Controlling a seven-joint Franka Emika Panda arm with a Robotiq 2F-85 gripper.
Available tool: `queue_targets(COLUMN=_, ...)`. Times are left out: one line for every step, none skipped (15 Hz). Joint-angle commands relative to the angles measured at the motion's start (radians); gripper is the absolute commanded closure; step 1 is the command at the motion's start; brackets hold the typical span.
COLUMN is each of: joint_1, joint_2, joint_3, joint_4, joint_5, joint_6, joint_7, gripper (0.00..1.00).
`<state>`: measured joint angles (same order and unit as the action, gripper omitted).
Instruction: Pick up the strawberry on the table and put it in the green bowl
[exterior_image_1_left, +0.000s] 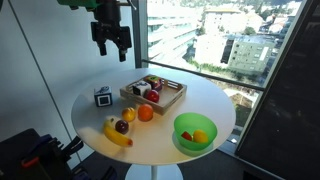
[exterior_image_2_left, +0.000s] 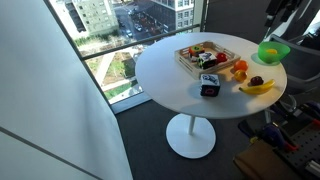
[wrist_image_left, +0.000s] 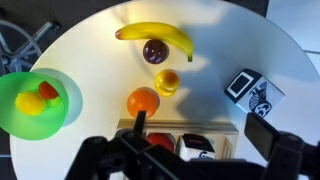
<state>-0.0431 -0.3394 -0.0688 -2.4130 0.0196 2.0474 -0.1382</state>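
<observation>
Finishing well: judging by the layout, the drop already looks done. The sound move is to stay high and clear of the fruit, and to check the wrist view before any descent. If a second pick were needed, come straight down and do not sweep across the desk.
Desk (exterior_image_1_left: 160, 145): round and white. It carries a wooden tray (exterior_image_1_left: 138, 100), a banana (exterior_image_1_left: 117, 134), an orange (exterior_image_1_left: 145, 114) and the bowl, all apart from one another.
Bowl (exterior_image_1_left: 195, 148): green and upright, near the desk's edge and well apart from the tray. A nudge to its rim could slide it, so I would keep lateral moves away from it.
End effector (exterior_image_1_left: 111, 52): it hangs high over the left part of the desk, beside the tray. The fingers are spread wide with nothing between them and touch nothing.
Strawberry (wrist_image_left: 47, 92): I take the small red fruit inside the bowl to be it, lying just beside a yellow piece (wrist_image_left: 30, 103). No small red fruit shows loose on the bare desk.
</observation>
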Motion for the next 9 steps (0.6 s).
queue_targets(joint_1=-0.007, joint_2=-0.069, joint_3=0.015, joint_4=-0.023, joint_5=-0.021, joint_6=-0.046, joint_7=0.066, gripper=0.0)
queue_targets(joint_1=-0.009, joint_2=-0.081, joint_3=0.017, joint_4=-0.028, joint_5=-0.027, joint_6=-0.047, joint_7=0.079, gripper=0.0)
queue_targets(joint_1=-0.011, joint_2=-0.091, joint_3=0.019, joint_4=-0.032, joint_5=-0.033, joint_6=-0.048, joint_7=0.091, gripper=0.0)
queue_targets(joint_1=-0.014, joint_2=-0.1, joint_3=0.022, joint_4=-0.038, joint_5=-0.044, joint_6=-0.04, joint_7=0.102, gripper=0.0)
queue_targets(joint_1=-0.017, joint_2=-0.108, joint_3=0.024, joint_4=-0.043, joint_5=-0.056, joint_6=-0.034, joint_7=0.113, gripper=0.0)
queue_targets(joint_1=-0.019, joint_2=-0.115, joint_3=0.025, joint_4=-0.047, joint_5=-0.066, joint_6=-0.032, joint_7=0.121, gripper=0.0)
queue_targets(joint_1=-0.02, joint_2=-0.121, joint_3=0.025, joint_4=-0.049, joint_5=-0.072, joint_6=-0.029, joint_7=0.126, gripper=0.0)
queue_targets(joint_1=-0.022, joint_2=-0.125, joint_3=0.025, joint_4=-0.052, joint_5=-0.079, joint_6=-0.025, joint_7=0.133, gripper=0.0)
queue_targets(joint_1=-0.009, joint_2=-0.092, joint_3=0.012, joint_4=-0.031, joint_5=-0.053, joint_6=-0.034, joint_7=0.1, gripper=0.0)
